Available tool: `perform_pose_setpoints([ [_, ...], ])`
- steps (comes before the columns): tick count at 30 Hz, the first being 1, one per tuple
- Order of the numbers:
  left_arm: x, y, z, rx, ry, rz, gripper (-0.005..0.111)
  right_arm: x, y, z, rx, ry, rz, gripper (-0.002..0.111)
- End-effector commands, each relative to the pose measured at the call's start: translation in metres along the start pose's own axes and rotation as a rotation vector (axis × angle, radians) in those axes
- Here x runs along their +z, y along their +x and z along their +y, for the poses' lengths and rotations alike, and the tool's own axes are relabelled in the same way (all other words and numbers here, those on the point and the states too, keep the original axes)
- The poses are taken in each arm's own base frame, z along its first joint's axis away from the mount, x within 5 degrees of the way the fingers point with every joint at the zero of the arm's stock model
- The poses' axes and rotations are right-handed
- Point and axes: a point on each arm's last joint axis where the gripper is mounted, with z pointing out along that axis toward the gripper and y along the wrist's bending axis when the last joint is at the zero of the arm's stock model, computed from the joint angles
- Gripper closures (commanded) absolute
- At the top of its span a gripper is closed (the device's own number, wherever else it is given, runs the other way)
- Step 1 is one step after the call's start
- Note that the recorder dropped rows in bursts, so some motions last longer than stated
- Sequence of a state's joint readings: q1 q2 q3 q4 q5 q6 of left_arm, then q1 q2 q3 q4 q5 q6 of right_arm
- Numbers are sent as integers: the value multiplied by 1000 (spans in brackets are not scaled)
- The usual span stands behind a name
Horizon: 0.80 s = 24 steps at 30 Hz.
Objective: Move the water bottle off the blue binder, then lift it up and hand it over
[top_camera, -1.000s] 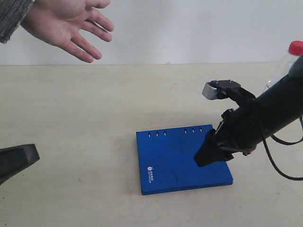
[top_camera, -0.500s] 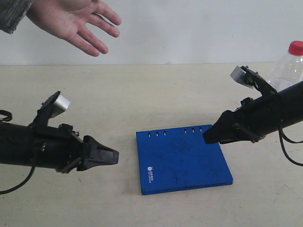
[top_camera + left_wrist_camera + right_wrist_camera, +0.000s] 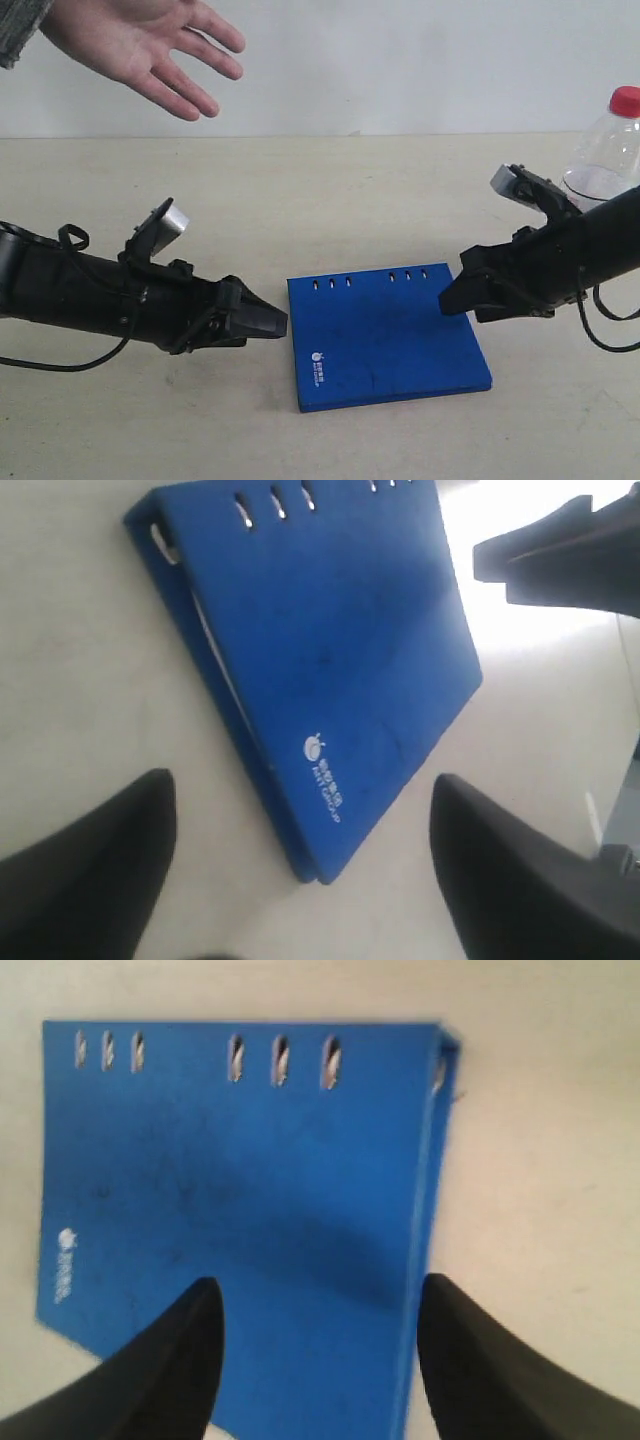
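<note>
Two open, empty tools, left (image 3: 272, 321) and right (image 3: 450, 296), flank the binder (image 3: 385, 335). Bottle (image 3: 601, 150) already stands off it on the worktop (image 3: 300, 190). Lifting and handover remain.

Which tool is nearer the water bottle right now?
Right. The right tool sits at the binder's far-right corner, just below and in front of the water bottle. The left tool is on the binder's far side from it.
</note>
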<state>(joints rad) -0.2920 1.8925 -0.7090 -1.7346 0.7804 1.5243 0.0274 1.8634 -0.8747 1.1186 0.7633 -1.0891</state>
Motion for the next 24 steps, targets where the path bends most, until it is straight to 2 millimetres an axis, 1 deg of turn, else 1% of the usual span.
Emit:
perform_pose_setpoints([
  [1,6,0,-4,-27,77,13,40,-1,-5,-1,-10,-21,4,55],
  [4,8,2,-2,-25,75,20,40,1,-6,-10,-54,68,-4,55],
  [6,10,3,0,-29,73,25,40,4,-6,-16,-50,99,-6,55],
  [10,11,4,1,-36,80,33,40,9,-3,-20,-64,99,11,55],
  [13,11,5,1,-31,86,33,40,16,1,-22,-76,66,38,55],
  [16,11,5,1,-29,86,33,40,25,5,-22,-66,-16,61,55],
  [19,11,5,-1,-14,105,33,40,31,9,-13,-94,-181,80,56],
  [24,10,5,-7,18,170,31,40,23,5,14,-151,-504,0,56],
])
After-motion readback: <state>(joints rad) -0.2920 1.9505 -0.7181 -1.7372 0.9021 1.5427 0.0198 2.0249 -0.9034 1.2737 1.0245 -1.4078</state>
